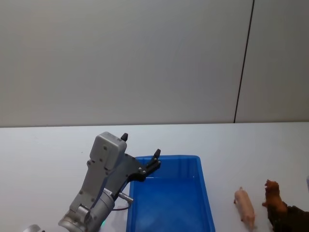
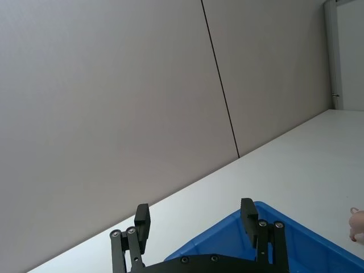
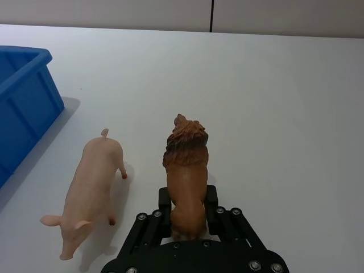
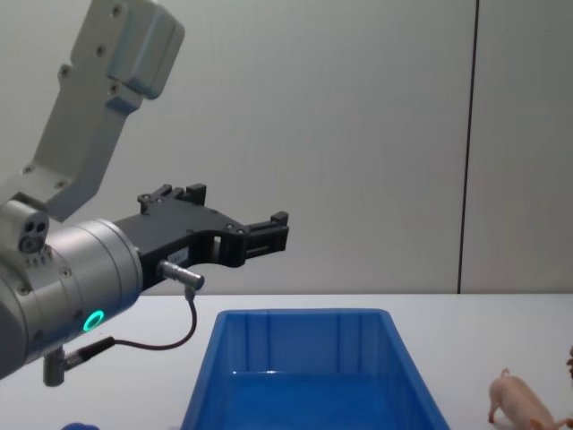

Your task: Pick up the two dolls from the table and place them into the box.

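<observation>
right gripper (image 3: pixel 187 200) pinching the lion (image 3: pixel 186 165) at its hind end, just beside the pig (image 3: pixel 94 185) on the table (image 3: pixel 284 114) right of the box (image 1: pixel 206 193); left gripper (image 2: pixel 194 211) spread, raised over box's left rim.

Blue box (image 1: pixel 207 193), pink pig (image 1: pixel 245 205), reddish-brown lion (image 3: pixel 186 170), white table (image 1: pixel 48 145).

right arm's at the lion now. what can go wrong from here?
1. The right gripper sits at the lion's hind end only; lifted from there, it may tip or slip.
2. The pig stands right beside the lion, so the move may knock it over.
3. The left gripper, open, hovers over the box's far left corner; the carry could cross it.
</observation>
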Robot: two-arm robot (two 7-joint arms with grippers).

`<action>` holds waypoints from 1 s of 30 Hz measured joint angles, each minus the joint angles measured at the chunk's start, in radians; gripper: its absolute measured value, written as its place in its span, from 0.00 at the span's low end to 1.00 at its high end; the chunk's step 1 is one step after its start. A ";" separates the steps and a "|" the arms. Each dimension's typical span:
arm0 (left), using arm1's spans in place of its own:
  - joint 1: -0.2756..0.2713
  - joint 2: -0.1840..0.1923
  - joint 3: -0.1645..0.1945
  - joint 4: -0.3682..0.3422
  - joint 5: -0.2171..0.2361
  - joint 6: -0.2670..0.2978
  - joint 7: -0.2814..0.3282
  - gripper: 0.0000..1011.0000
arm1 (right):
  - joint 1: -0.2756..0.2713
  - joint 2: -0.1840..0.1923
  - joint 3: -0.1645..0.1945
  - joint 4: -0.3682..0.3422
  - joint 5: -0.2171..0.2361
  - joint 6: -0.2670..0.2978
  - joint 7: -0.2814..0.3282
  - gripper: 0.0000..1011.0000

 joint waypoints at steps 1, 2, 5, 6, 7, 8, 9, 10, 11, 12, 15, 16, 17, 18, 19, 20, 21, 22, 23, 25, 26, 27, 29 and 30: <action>0.000 0.000 0.000 0.000 0.000 0.000 0.000 0.99 | 0.000 0.000 0.000 -0.002 -0.001 0.001 -0.001 0.33; 0.000 0.000 0.000 0.000 0.000 0.000 0.000 0.99 | 0.000 -0.001 0.000 -0.008 -0.003 0.001 -0.003 0.32; 0.000 0.000 0.000 0.000 0.000 0.000 0.000 0.99 | 0.000 -0.001 0.000 -0.020 -0.007 0.001 -0.007 0.32; 0.000 0.000 0.000 0.000 0.000 0.000 0.000 0.99 | -0.001 -0.001 0.000 -0.030 -0.010 0.000 -0.008 0.32; 0.000 0.000 0.000 0.000 0.000 0.000 0.000 0.99 | -0.002 -0.001 0.001 -0.036 -0.012 -0.001 -0.009 0.32; 0.000 0.000 0.000 0.000 0.000 0.000 0.000 0.99 | -0.002 0.000 0.001 -0.042 -0.014 -0.002 -0.011 0.32; 0.000 0.000 0.000 0.000 0.000 0.000 0.000 0.99 | -0.002 0.000 0.001 -0.047 -0.016 -0.003 -0.011 0.32; 0.000 0.000 0.000 0.000 0.000 0.000 0.000 0.99 | -0.003 0.001 0.001 -0.061 -0.020 -0.006 -0.012 0.32; 0.000 0.000 0.000 0.000 0.000 0.000 0.000 0.99 | -0.004 0.001 0.002 -0.068 -0.022 -0.007 -0.012 0.32; 0.000 0.000 0.000 0.000 0.000 0.000 0.000 0.99 | -0.004 0.001 0.002 -0.074 -0.023 -0.009 -0.012 0.32; 0.000 0.000 0.000 0.000 0.000 0.000 0.000 0.99 | -0.004 0.003 0.003 -0.103 -0.031 -0.016 -0.009 0.32; 0.000 0.000 0.000 0.000 0.000 0.000 0.000 0.99 | -0.003 0.003 0.003 -0.109 -0.033 -0.018 -0.007 0.32; 0.000 0.000 0.000 0.000 0.000 0.000 0.000 0.99 | -0.001 0.003 0.003 -0.122 -0.035 -0.022 0.000 0.32; 0.000 0.000 0.000 0.000 0.000 0.000 0.000 0.99 | 0.001 0.003 0.003 -0.129 -0.036 -0.023 0.004 0.32; 0.000 0.000 0.000 0.000 0.000 0.000 0.000 0.99 | 0.004 0.002 0.002 -0.140 -0.038 -0.026 0.014 0.32; 0.000 0.000 0.000 0.000 0.000 0.000 0.000 0.99 | 0.006 0.001 0.002 -0.144 -0.038 -0.027 0.018 0.32; 0.000 0.000 0.000 0.000 0.000 0.000 0.000 0.99 | 0.008 0.000 0.001 -0.148 -0.038 -0.028 0.024 0.32; 0.000 0.000 0.000 0.000 0.000 0.000 0.000 0.99 | 0.011 -0.001 0.001 -0.153 -0.039 -0.029 0.029 0.32; 0.000 0.000 0.000 0.000 0.000 0.000 0.000 0.99 | 0.016 -0.004 -0.001 -0.159 -0.039 -0.030 0.043 0.32; 0.000 0.000 0.000 0.000 0.000 0.000 0.000 0.99 | 0.022 -0.007 -0.004 -0.164 -0.039 -0.030 0.056 0.32; 0.000 0.000 0.000 0.000 0.000 0.000 0.000 0.99 | 0.025 -0.009 -0.005 -0.165 -0.039 -0.030 0.060 0.32; 0.000 0.000 0.000 0.000 0.000 0.000 0.000 0.99 | 0.032 -0.013 -0.008 -0.168 -0.040 -0.030 0.076 0.32; 0.000 0.000 0.000 0.000 0.000 0.000 0.000 0.99 | 0.040 -0.018 -0.012 -0.169 -0.040 -0.030 0.093 0.32; 0.000 0.000 0.000 0.000 0.000 0.000 0.000 0.99 | 0.049 -0.024 -0.016 -0.170 -0.040 -0.028 0.109 0.32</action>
